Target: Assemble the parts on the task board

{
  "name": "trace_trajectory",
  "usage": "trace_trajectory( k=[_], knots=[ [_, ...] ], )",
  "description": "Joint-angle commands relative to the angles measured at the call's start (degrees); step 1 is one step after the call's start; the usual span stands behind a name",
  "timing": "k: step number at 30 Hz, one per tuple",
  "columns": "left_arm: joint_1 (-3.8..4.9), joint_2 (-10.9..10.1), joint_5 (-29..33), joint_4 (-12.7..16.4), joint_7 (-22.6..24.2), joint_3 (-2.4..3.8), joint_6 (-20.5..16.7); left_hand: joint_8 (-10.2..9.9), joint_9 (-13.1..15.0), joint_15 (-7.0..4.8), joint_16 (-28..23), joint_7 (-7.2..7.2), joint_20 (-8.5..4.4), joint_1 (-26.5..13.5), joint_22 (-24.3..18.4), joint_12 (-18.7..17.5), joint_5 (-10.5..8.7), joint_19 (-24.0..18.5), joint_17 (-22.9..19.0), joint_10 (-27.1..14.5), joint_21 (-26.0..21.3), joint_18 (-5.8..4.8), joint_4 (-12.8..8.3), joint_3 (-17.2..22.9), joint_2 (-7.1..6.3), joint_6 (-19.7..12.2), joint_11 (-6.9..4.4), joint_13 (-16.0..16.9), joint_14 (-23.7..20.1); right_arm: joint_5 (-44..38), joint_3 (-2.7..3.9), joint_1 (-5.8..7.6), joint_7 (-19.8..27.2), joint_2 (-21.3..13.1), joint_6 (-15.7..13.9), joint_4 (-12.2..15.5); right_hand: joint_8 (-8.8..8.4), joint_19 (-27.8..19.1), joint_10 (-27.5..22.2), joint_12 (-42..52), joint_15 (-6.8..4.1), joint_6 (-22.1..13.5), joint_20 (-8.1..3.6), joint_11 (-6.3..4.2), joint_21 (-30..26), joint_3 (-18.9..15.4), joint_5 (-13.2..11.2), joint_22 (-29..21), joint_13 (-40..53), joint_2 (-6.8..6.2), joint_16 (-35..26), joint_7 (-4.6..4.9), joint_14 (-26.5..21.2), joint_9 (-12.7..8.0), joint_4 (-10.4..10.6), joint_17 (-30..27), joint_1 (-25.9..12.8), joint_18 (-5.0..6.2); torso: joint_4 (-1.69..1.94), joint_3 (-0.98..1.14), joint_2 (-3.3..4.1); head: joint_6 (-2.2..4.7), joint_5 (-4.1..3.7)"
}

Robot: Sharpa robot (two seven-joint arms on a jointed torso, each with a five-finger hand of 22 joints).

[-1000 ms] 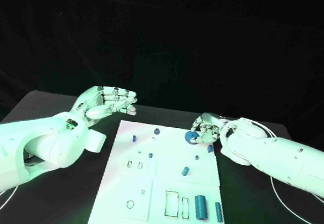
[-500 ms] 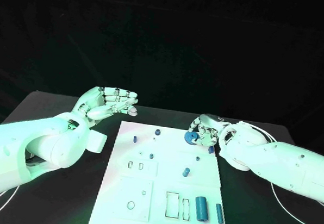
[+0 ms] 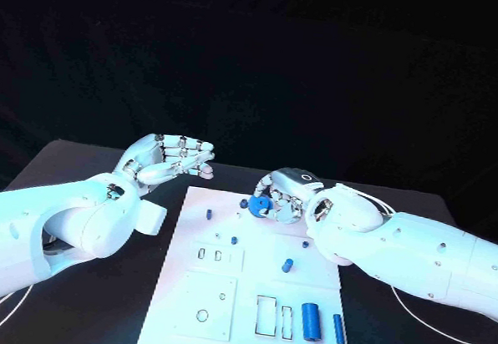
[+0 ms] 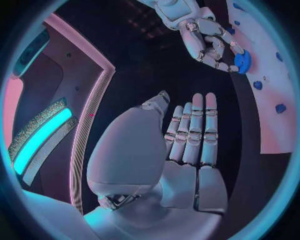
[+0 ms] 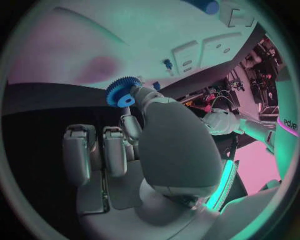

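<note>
The white task board (image 3: 254,286) lies lengthwise in the middle of the black table. My right hand (image 3: 282,198) hovers over its far end and pinches a blue gear (image 3: 260,205) between thumb and fingertips. The right wrist view shows the gear (image 5: 123,92) toothed, with a centre hole, above the board (image 5: 94,35). My left hand (image 3: 173,157) is raised off the board's far left corner and holds nothing. Its fingers (image 4: 195,131) lie side by side, and beyond them are my right hand (image 4: 209,37) and the gear (image 4: 242,61). Small blue pegs (image 3: 210,214) stand on the board.
Two blue cylinders (image 3: 309,321) lie at the board's near right beside rectangular slots (image 3: 265,315). More pegs stand at the board's middle (image 3: 287,265). A white cable (image 3: 426,322) trails on the table to the right of the board.
My right hand has carried the gear leftward, from the board's far right edge to above its far middle. The left hand has stayed where it was.
</note>
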Motion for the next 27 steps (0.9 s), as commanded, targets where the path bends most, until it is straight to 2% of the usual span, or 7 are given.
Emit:
trace_trajectory(
  k=[1, 13, 22, 27],
  knots=[
    [0.07, 0.19, 0.15, 0.05, 0.31, 0.05, 0.98, -0.08, 0.09, -0.01, -0.32, 0.83, 0.02, 0.48, 0.05, -0.26, 0.11, -0.46, 0.05, 0.35, 0.12, 0.52, -0.11, 0.34, 0.00, 0.37, 0.15, 0.07, -0.46, -5.81, 0.00, 0.01, -2.74, 1.43, -2.12, 0.23, 0.51, 3.06, 0.35, 0.26, -0.31, 2.09, -0.26, 0.11, 0.33, 0.52, -0.38, 11.34, 0.08, 0.03, 0.35, -0.17, 4.37, 0.51, -0.06, 8.31, -0.58, -0.89, 0.16, -0.05, 0.04, -0.10, 0.10],
    [0.07, 0.54, 0.15, 0.01, 0.29, 0.05, 1.06, -0.08, 0.09, -0.01, -0.32, 0.83, 0.02, 0.48, 0.05, -0.26, 0.11, -0.46, 0.05, 0.35, 0.12, 0.52, -0.11, 0.34, 0.00, 0.37, 0.15, 0.07, -0.46, -6.73, -0.28, -1.70, -3.15, 7.06, -1.62, -3.05, 0.49, 3.16, 0.43, 0.34, -0.33, 2.07, -0.27, 0.08, 0.46, 0.73, -0.40, 11.46, 0.17, 0.02, 0.32, -0.18, 4.36, 0.51, -0.16, 8.25, -0.66, -0.93, 0.06, -0.04, 0.16, -0.40, 0.85],
    [0.07, 0.67, 0.15, -0.05, 0.28, 0.05, 1.10, -0.12, 0.09, 0.01, -0.35, 0.85, 0.02, 0.50, 0.18, -0.30, 0.10, -0.61, 0.20, 0.32, 0.31, 0.51, -0.18, 0.47, -0.07, 0.34, 0.17, 0.06, -0.49, -6.41, -0.57, -2.46, -2.55, 8.95, -1.08, -5.79, 0.38, 3.07, 0.34, 0.18, -0.32, 1.89, -0.27, 0.13, 0.33, 0.94, -0.44, 11.36, 0.05, -0.06, 0.32, -0.10, 4.36, 0.47, -0.17, 8.26, -1.01, -0.89, 0.09, -0.01, 0.12, -0.74, 1.13],
    [0.07, 0.75, 0.15, -0.18, 0.28, 0.05, 1.11, -0.12, 0.09, 0.01, -0.35, 0.85, 0.02, 0.50, 0.18, -0.30, 0.10, -0.61, 0.20, 0.32, 0.31, 0.51, -0.18, 0.47, -0.07, 0.34, 0.17, 0.06, -0.49, -6.30, -0.63, -2.73, -2.40, 9.31, -0.52, -6.42, 0.35, 3.13, 0.40, 0.26, -0.31, 1.84, -0.27, 0.15, 0.41, 1.00, -0.46, 11.44, 0.13, -0.10, 0.32, -0.09, 4.36, 0.46, -0.18, 8.25, -1.12, -0.91, -0.11, 0.05, 0.08, -0.84, 1.28]
  ],
)
